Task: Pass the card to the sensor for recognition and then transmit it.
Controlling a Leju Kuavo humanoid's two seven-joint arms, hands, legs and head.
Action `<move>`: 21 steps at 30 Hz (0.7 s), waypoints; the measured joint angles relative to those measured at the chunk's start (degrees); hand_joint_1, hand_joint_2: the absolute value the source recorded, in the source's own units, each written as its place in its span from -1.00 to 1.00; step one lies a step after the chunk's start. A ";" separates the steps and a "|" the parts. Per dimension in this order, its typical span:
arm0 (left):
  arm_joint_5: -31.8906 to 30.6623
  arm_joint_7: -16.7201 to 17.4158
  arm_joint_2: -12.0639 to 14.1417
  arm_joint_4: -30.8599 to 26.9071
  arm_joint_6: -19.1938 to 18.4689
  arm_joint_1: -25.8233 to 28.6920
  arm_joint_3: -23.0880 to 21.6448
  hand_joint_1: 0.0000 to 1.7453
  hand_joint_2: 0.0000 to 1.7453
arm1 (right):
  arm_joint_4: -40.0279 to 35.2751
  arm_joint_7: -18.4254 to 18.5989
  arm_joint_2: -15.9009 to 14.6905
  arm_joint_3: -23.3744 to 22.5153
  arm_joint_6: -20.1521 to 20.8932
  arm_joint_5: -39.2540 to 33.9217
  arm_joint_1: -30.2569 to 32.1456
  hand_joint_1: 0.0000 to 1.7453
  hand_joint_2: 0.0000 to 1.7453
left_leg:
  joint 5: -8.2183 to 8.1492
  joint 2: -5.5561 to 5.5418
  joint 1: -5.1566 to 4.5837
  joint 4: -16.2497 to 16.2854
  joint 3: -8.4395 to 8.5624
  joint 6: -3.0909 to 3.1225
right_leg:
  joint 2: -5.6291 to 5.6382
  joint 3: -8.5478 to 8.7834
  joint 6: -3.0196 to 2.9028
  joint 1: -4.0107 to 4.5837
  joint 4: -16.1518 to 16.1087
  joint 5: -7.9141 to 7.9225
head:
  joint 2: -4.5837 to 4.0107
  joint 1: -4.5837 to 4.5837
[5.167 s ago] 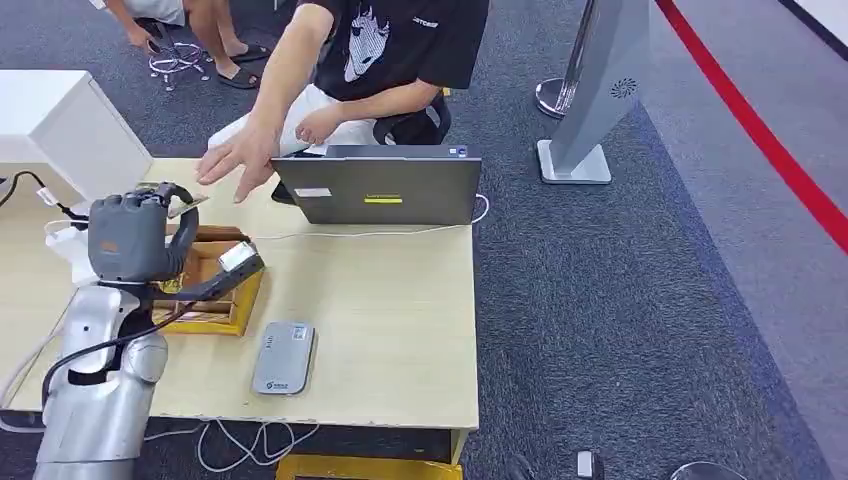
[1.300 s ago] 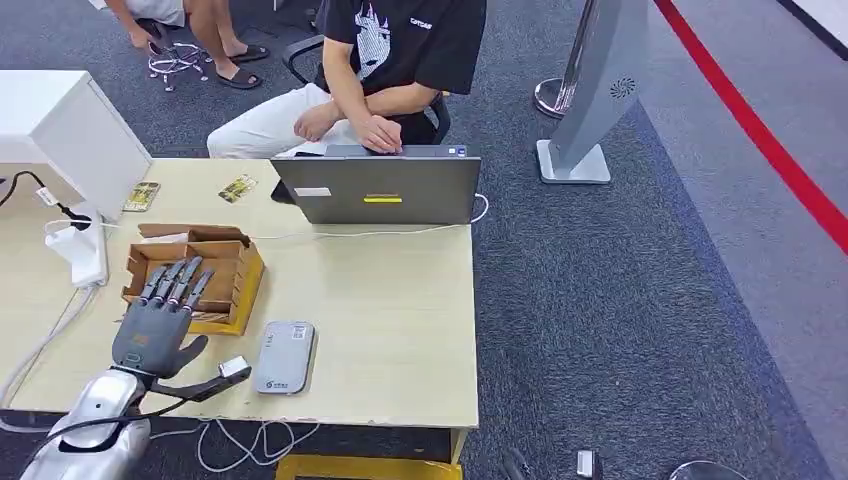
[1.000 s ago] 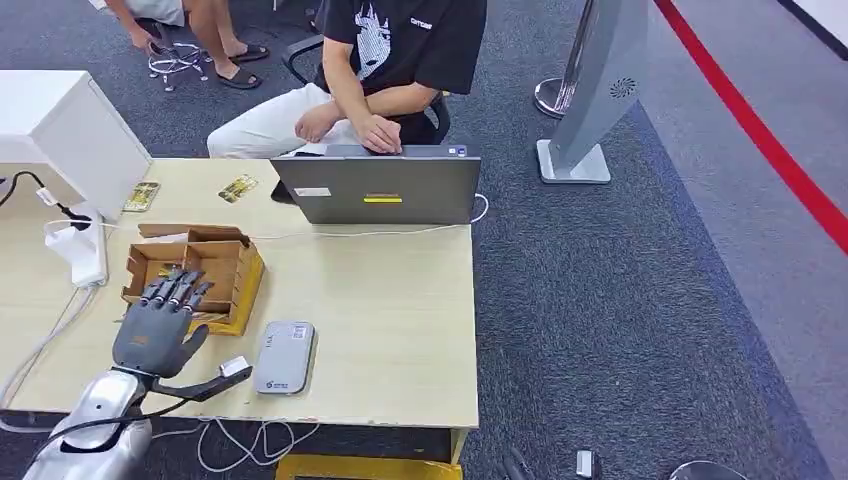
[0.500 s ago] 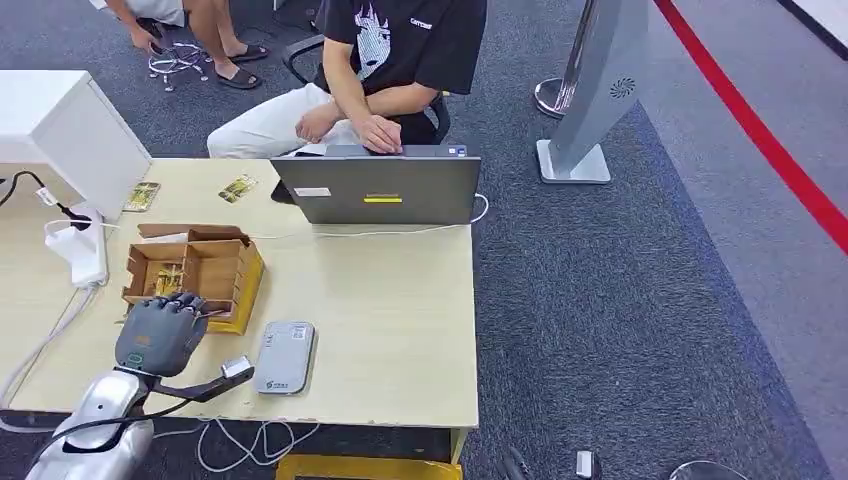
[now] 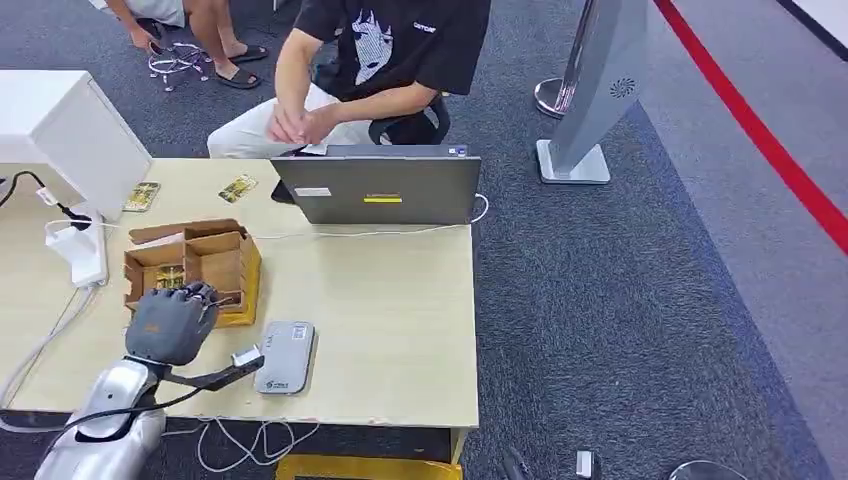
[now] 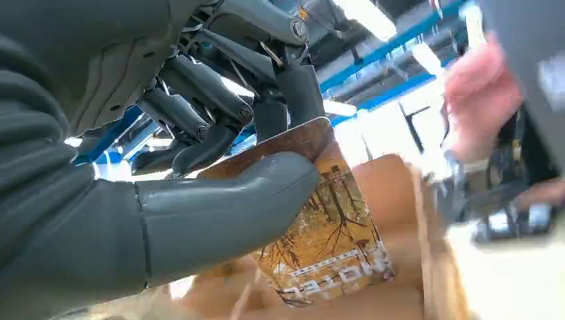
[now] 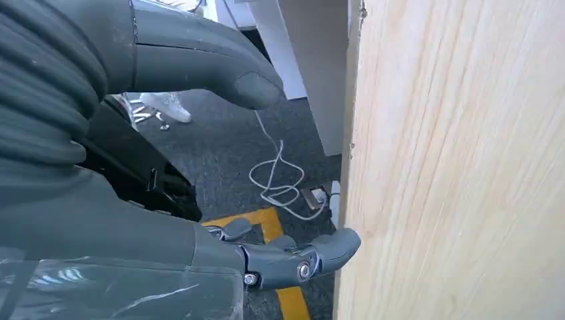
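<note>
My left hand (image 5: 172, 325) is curled over the near edge of the brown cardboard box (image 5: 222, 262) on the table. In the left wrist view the left hand (image 6: 220, 167) pinches a card (image 6: 326, 243) printed with autumn trees between thumb and fingers, just above the box (image 6: 400, 220). The grey card sensor (image 5: 283, 357) lies flat on the table right of that hand, apart from it. My right hand (image 7: 133, 200) hangs beside the table's edge (image 7: 426, 167) with thumb and fingers apart, holding nothing.
A grey laptop (image 5: 378, 187) stands at the table's back edge with a seated person (image 5: 380, 60) behind it. Two loose cards (image 5: 140, 196) (image 5: 237, 187) lie at the back left. A white power strip (image 5: 82, 250) and a white cabinet (image 5: 70, 130) are at the left.
My left hand went from flat with fingers stretched over the box to curled into it, now pinching a card. The person's hand left the laptop.
</note>
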 joint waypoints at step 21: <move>1.47 -0.39 -3.08 -14.09 -4.51 -5.69 -0.55 1.00 1.00 | 0.00 0.64 0.04 0.35 -0.04 -0.04 -0.13 -1.00 1.00 | 0.02 0.04 -0.01 0.00 -0.01 0.02 | 0.02 0.09 -0.01 -0.01 0.00 0.06 | 0.00 0.00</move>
